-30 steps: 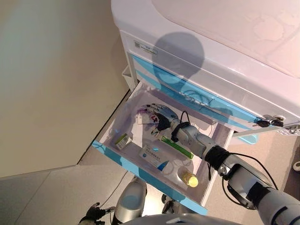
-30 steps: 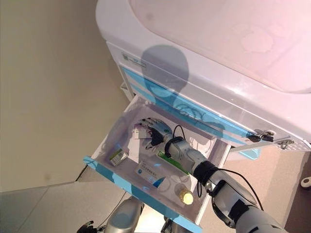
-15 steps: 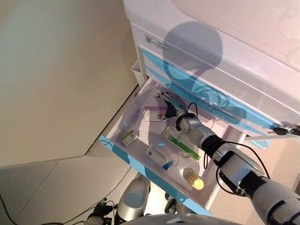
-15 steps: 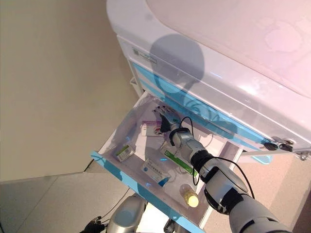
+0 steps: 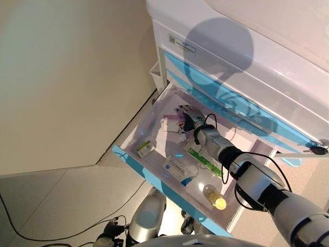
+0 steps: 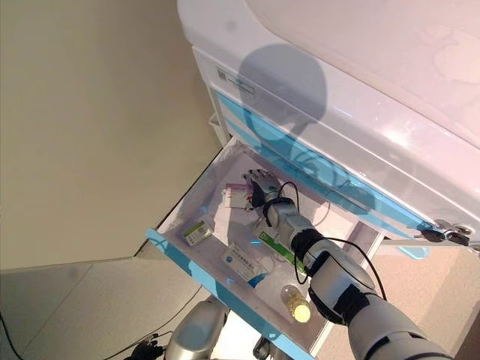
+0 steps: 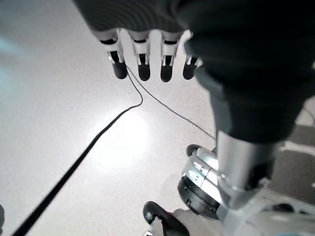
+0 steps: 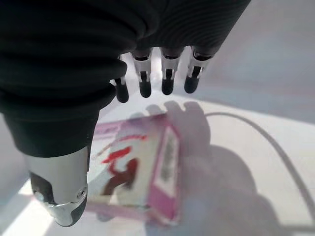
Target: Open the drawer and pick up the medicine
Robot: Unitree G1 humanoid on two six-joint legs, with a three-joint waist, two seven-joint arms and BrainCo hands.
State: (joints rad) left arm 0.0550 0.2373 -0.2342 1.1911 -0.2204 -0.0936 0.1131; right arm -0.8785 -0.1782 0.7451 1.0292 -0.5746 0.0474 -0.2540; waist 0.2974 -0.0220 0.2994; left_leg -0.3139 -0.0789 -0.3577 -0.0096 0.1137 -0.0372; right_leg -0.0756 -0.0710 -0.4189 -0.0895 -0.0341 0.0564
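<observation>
The cart's lower drawer [image 5: 154, 180] with a blue front stands pulled out. Inside lies a pink and white medicine box [image 5: 170, 123], which also shows in the right wrist view [image 8: 133, 172]. My right hand [image 5: 187, 116] is in the drawer just over and beside this box, its fingers [image 8: 167, 81] straight, holding nothing. My left hand [image 7: 147, 64] hangs open over the floor, low beside the drawer [image 5: 110, 234].
The drawer also holds a small green and white box [image 5: 145, 148], a blue and white box [image 5: 177, 169], a long green box [image 5: 204, 159] and a yellow-capped bottle [image 5: 216, 198]. Above it are the white cart's shut blue-striped drawers [image 5: 231, 98]. A beige wall [image 5: 77, 77] stands to the left.
The whole picture has shifted, so the camera moved. My right hand stays over the pink box in the drawer, fingers still straight. Nothing was taken hold of.
</observation>
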